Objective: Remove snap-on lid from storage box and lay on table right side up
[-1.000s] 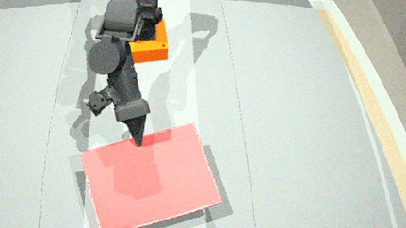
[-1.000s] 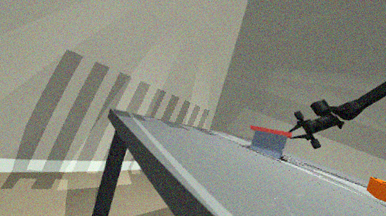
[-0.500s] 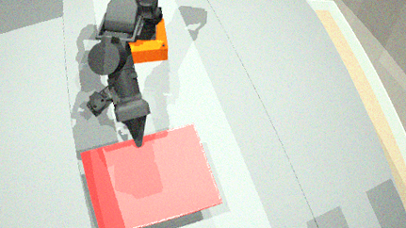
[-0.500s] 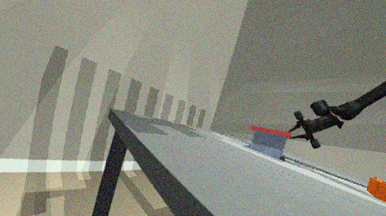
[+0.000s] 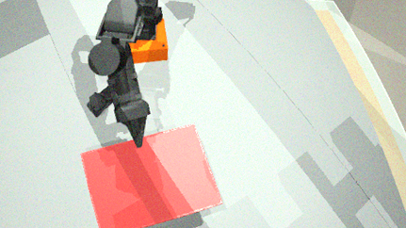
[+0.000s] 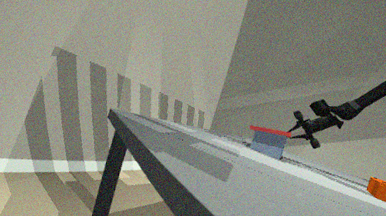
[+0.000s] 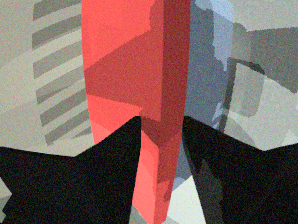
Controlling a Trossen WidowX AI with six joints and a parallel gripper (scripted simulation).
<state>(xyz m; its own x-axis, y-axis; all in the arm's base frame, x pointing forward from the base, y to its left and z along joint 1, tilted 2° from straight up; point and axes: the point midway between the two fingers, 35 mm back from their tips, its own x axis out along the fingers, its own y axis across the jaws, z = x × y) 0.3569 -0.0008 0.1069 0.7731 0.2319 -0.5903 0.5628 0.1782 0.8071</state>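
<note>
Red plastic fills the middle of the top view: the snap-on lid [image 5: 150, 179], a flat rectangle, lies over the storage box [image 6: 268, 144] with its upper face turned up, and only a sliver of dark shadow shows beyond its near edge; from the exterior view the lid [image 6: 269, 131] reads as a thin red strip sitting on top of the blue-grey box, roughly level, though whether it is seated or slightly raised cannot be told at this size; the box stands on the grey table [image 6: 257, 202], towards the far edge, well apart from the orange base plate [image 5: 151, 49] on which the arm [image 6: 379, 93] is mounted; the arm reaches out from that base and slopes down to the lid's nearer edge; the gripper [image 5: 138, 136] meets the lid at that edge, near its middle, with its dark fingers [image 5: 138, 126] tapering to a point over the red surface; the fingers are closed narrowly and are clamped on the lid's rim, which keeps them a little apart; in the wrist view the lid [image 7: 129, 63] runs up the frame edge-on between the two black fingers, one on each side of it, and the blue-grey wall of the box [image 7: 202, 70] shows just beside it on the right.
</note>
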